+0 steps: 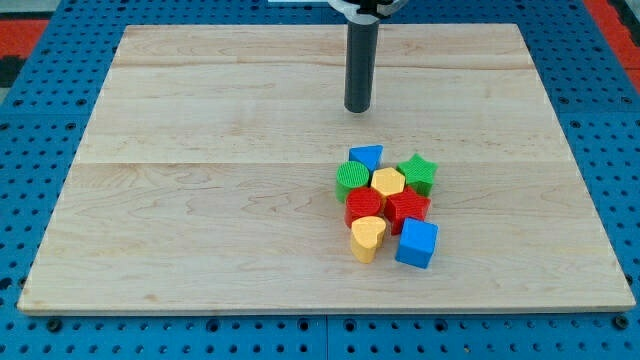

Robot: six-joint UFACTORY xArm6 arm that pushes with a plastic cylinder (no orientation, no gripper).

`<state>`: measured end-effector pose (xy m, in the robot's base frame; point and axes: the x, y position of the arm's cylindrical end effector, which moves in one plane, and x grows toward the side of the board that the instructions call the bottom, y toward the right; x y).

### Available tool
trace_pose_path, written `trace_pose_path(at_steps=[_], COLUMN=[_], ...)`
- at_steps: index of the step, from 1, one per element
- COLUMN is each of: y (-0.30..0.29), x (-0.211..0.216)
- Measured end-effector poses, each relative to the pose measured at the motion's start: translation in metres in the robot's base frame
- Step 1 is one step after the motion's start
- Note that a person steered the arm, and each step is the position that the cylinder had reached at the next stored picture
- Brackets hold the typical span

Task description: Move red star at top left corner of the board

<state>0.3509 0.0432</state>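
The red star [408,208] lies in a tight cluster of blocks right of the board's middle. It touches a red round block [364,207] on its left, a yellow hexagon [388,182] above and a blue cube [417,243] below. My tip [357,109] stands on the board above the cluster, apart from every block, with the blue triangle [367,156] nearest below it. The board's top left corner [128,32] is far off to the left.
The cluster also holds a green round block [352,177], a green star [418,172] and a yellow heart [367,238]. The wooden board [200,200] lies on a blue perforated table [30,130].
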Motion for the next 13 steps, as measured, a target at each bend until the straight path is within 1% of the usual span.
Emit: trace_pose_path(at_steps=[2,3,4,5,6,7,8,9,10,11,12,13], y=[-0.016,-0.015,0.035,0.117,0.194,0.225,0.205,0.144,0.108,0.052,-0.003,-0.043], x=[0.0,0.001,0.001,0.011,0.057,0.135,0.214,0.226,0.202,0.191,0.166,0.141])
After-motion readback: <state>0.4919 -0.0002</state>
